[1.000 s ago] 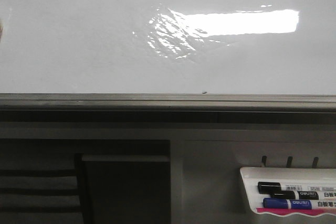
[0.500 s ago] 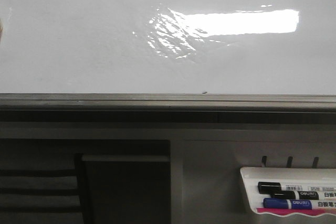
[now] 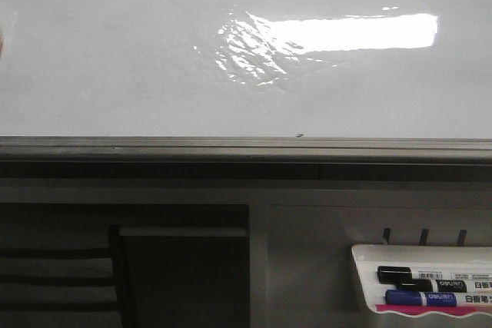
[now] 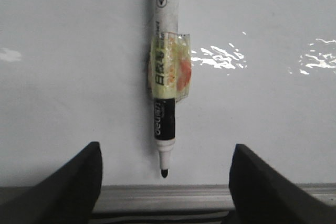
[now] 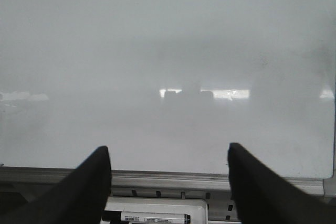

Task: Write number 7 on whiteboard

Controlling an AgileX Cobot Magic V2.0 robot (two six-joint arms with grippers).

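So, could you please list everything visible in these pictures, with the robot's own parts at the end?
Large glossy white whiteboard: one, white with a bright rectangular glare, fills the upper front view; no 7 visible on it.
Grey metal edge rail: one, grey, along the board's lower edge.
Small white marker tray: one, white, below the rail at the right.
Tray markers: two black-capped markers and a blue-capped marker, lying in the tray.
Uncapped black-tipped marker with a yellow taped band: one, white and black, against the board in the left wrist view.
Left gripper: black fingers spread wide, marker between them, untouched.
Right gripper: black fingers spread wide, empty.
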